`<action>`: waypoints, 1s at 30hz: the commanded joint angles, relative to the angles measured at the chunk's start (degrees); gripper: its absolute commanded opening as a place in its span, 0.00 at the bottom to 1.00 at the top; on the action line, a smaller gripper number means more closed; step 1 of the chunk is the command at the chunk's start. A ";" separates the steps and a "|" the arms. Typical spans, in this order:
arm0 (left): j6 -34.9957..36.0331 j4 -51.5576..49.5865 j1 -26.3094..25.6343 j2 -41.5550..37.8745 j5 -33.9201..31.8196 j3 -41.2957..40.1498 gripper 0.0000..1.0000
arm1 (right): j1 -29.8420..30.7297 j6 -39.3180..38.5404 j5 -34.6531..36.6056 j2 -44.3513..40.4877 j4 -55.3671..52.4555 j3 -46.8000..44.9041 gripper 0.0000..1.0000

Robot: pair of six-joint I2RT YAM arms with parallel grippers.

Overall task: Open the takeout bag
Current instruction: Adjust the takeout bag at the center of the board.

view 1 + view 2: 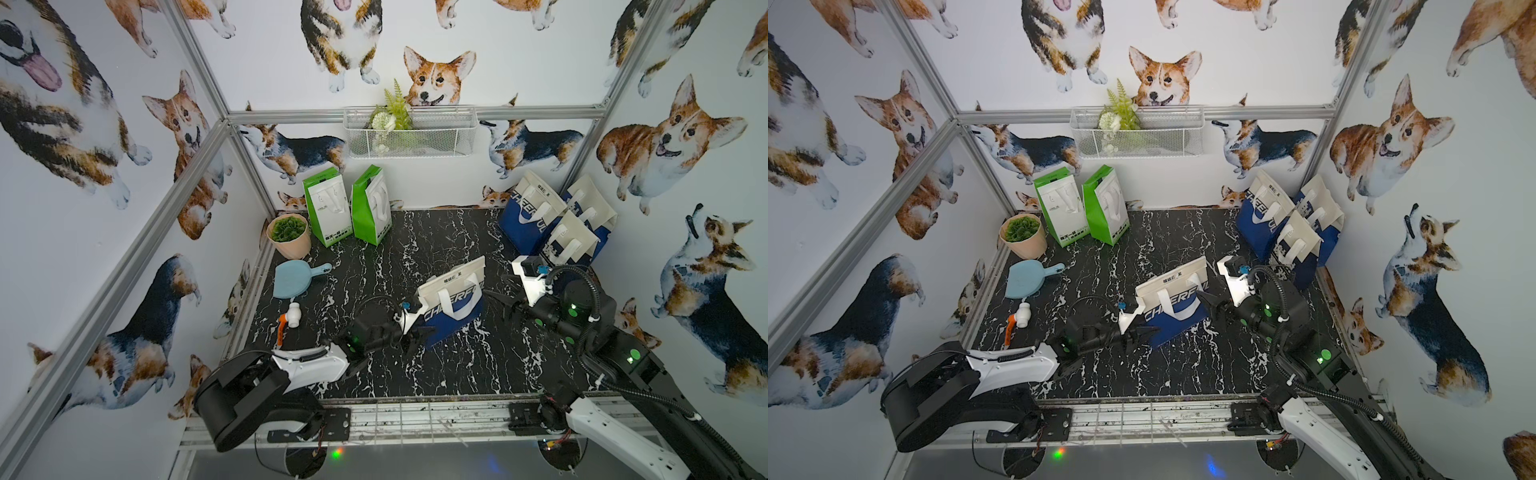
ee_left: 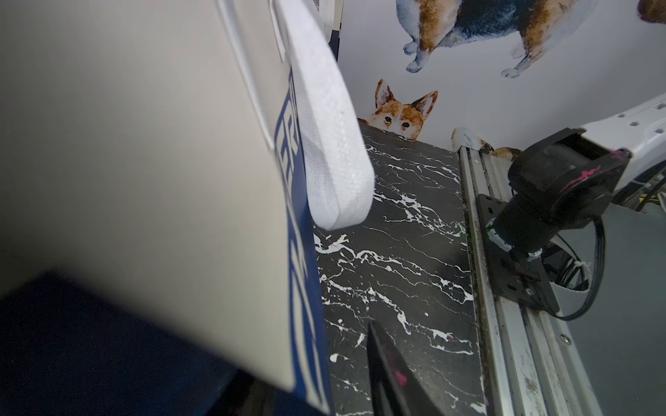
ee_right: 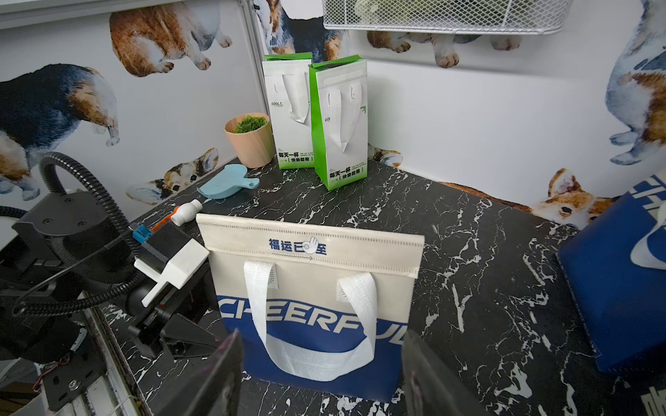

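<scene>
The takeout bag point(image 1: 453, 303) point(image 1: 1177, 305) stands upright in the middle of the black marble table, cream above and blue below, with white handles. Its flat top edge looks closed in the right wrist view point(image 3: 313, 284). My left gripper point(image 1: 417, 336) point(image 1: 1142, 332) is low at the bag's left side edge. In the left wrist view, that edge point(image 2: 310, 324) lies between the jaws of the left gripper point(image 2: 317, 381). One finger point(image 2: 389, 374) stands apart from it; the other is hidden behind the bag. My right gripper point(image 1: 505, 305) point(image 3: 320, 338) is open, just off the bag's front face.
Two green-and-white bags point(image 1: 349, 208) stand at the back left beside a potted plant point(image 1: 289, 235). Several blue bags point(image 1: 552, 220) lean at the back right. A blue scoop point(image 1: 295, 280) and a white valve with an orange handle point(image 1: 289, 320) lie at the left. A wire basket point(image 1: 409, 131) hangs on the back wall.
</scene>
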 commanded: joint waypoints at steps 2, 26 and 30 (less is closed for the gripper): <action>-0.46 5.16 0.57 -0.70 1.13 -0.18 0.25 | 0.09 0.03 0.26 0.01 2.43 0.08 0.70; -5.44 13.92 8.23 1.26 10.54 -2.33 0.00 | 13.01 -18.59 -6.46 4.18 5.33 1.81 0.66; -5.50 13.59 8.27 0.80 11.23 -1.80 0.00 | 14.45 -22.19 -0.60 8.60 10.85 1.25 0.66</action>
